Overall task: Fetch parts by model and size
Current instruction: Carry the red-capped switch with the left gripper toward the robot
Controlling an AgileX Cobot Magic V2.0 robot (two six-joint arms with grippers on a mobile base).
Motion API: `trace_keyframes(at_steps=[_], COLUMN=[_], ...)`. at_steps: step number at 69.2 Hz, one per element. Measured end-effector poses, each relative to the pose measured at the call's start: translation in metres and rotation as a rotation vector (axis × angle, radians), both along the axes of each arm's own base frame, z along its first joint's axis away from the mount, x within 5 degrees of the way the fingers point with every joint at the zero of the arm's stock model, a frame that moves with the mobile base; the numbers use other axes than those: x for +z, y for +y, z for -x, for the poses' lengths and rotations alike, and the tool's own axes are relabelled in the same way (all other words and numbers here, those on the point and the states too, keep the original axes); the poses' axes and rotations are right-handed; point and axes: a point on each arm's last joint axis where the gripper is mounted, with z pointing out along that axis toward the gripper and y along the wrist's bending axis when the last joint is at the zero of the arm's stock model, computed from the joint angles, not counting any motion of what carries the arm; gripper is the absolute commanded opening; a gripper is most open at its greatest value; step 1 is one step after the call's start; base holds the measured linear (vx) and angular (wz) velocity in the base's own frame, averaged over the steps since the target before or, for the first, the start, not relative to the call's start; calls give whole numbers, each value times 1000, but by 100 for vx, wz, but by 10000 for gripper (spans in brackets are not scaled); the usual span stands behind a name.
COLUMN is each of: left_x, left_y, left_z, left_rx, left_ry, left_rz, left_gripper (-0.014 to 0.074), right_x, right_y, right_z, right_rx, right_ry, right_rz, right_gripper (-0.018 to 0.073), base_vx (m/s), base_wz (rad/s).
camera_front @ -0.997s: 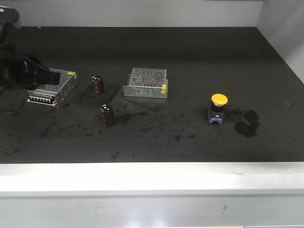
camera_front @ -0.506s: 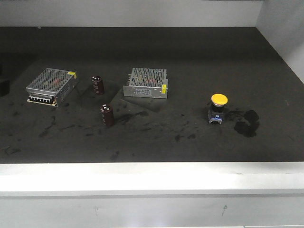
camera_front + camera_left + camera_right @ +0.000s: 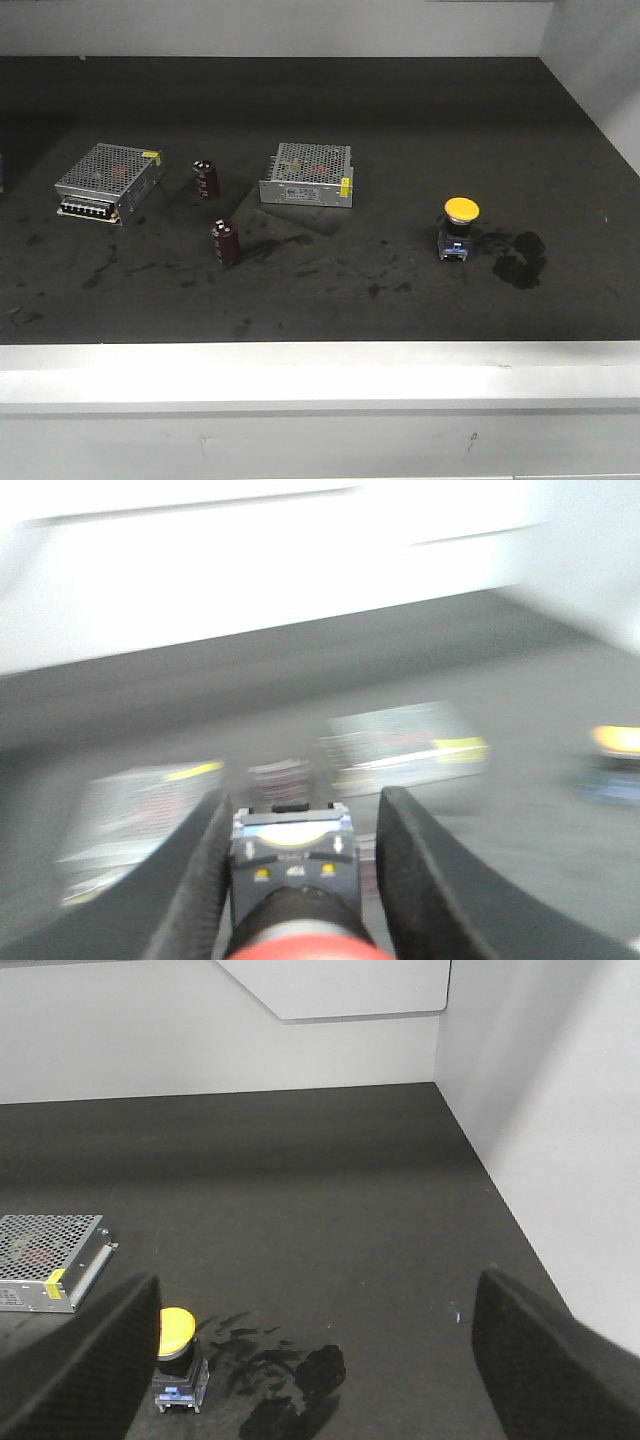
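Observation:
In the left wrist view my left gripper is shut on the red-capped switch. Its black and blue body sits between the fingers, with the red cap at the bottom edge. The background there is motion-blurred. The yellow-capped switch stands upright on the black mat at the right. In the right wrist view my right gripper is wide open and empty above the mat. The yellow-capped switch stands just inside its left finger. Neither gripper shows in the front view.
Two metal-mesh power supply boxes lie on the mat, one at the left and one at the middle. Two brown capacitors stand between them. A dark stain lies right of the yellow switch. A grey wall bounds the right side.
The left arm, over the left power supply box at the left edge a second ago, has drawn back out of the front view. Nothing on the mat has moved.

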Motion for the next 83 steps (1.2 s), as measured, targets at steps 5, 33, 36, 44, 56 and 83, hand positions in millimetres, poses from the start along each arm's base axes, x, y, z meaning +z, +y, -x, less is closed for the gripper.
trace_keyframes(at_steps=[5, 33, 36, 44, 56, 83], left_x=[0, -8, -10, -15, -25, -45], left_y=[-7, -31, -34, -43, -57, -88], left_z=[0, -13, -15, -21, -30, -36], left_rx=[-81, -315, -329, -375, -434, -568], left_ry=[7, 61, 73, 105, 167, 268], left_rz=[22, 74, 71, 77, 70, 42], left_gripper=[-8, -8, -8, -8, -8, -8], right_x=[0, 0, 0, 0, 0, 1], right_y=[0, 0, 0, 0, 0, 0], right_z=[0, 0, 0, 0, 0, 0], right_rx=[0, 0, 0, 0, 0, 1], right_ry=[0, 1, 1, 1, 2, -8], right_rz=[0, 0, 0, 0, 0, 0], right_gripper=[594, 594, 594, 594, 594, 594], base_vx=[0, 0, 0, 0, 0, 0], base_wz=[0, 0, 0, 0, 0, 0])
